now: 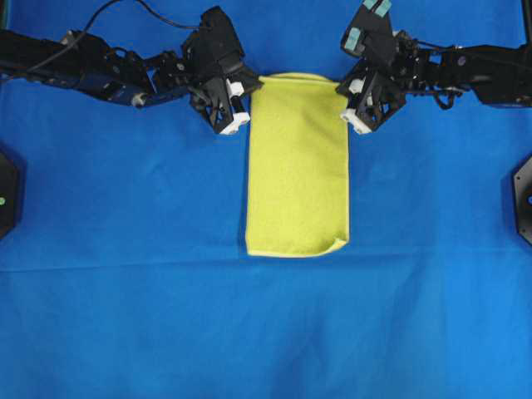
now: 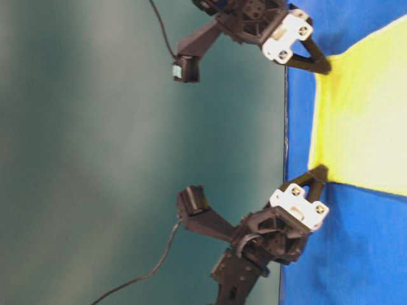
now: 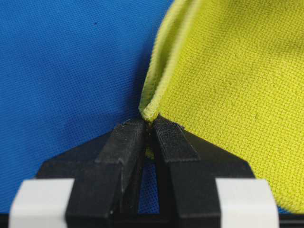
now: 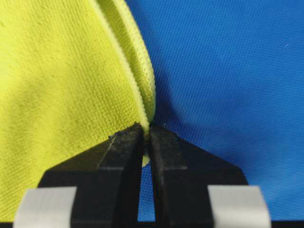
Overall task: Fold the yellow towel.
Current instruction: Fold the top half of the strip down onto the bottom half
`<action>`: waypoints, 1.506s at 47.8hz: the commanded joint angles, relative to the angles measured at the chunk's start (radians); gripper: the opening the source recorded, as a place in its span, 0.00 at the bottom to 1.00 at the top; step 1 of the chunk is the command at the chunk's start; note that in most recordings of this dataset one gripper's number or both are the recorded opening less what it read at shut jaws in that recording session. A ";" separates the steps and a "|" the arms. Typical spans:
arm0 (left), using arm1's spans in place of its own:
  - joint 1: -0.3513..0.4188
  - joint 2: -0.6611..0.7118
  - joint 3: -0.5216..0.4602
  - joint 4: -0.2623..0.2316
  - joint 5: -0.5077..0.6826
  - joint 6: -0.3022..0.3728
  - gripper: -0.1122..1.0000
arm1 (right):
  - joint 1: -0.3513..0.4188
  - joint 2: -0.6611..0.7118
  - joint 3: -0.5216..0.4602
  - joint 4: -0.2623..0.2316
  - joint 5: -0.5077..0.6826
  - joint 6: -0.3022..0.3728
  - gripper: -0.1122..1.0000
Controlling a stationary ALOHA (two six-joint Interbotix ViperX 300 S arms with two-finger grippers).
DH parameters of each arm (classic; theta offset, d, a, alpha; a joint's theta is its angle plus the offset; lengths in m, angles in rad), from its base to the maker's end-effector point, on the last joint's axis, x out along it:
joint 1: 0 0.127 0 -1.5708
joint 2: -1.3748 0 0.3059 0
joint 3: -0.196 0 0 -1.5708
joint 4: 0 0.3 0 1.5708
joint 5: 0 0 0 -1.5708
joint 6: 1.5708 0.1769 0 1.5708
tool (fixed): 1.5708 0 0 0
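Your left gripper (image 1: 246,103) is closed, its two black fingers (image 3: 128,142) pressed together on a corner of the yellow towel (image 1: 298,166). Your right gripper (image 1: 342,98) is closed the same way on the opposite corner. Both arms reach in from the sides, wrists angled down, white finger mounts facing you.

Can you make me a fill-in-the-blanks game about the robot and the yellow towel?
1. The yellow towel lies on a big ____ cloth.
2. The left gripper is ____ on a corner of the towel.
3. The right gripper pinches the towel's other far ____.
4. ____ grippers hold the towel.

Missing words: blue; shut; corner; two
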 commanded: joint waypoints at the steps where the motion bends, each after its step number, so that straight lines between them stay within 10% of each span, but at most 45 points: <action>1: 0.005 -0.058 -0.015 0.000 0.000 0.005 0.14 | -0.005 -0.066 -0.009 0.002 0.014 0.003 0.15; 26: -0.052 -0.156 0.000 0.000 0.048 0.089 0.14 | 0.003 -0.160 0.012 0.009 0.078 0.011 0.15; 45: -0.233 -0.284 0.094 0.000 0.175 0.069 0.14 | 0.267 -0.344 0.123 0.057 0.144 0.120 0.15; 72: -0.471 -0.227 0.124 -0.008 0.219 -0.009 0.14 | 0.522 -0.236 0.100 0.055 0.186 0.308 0.15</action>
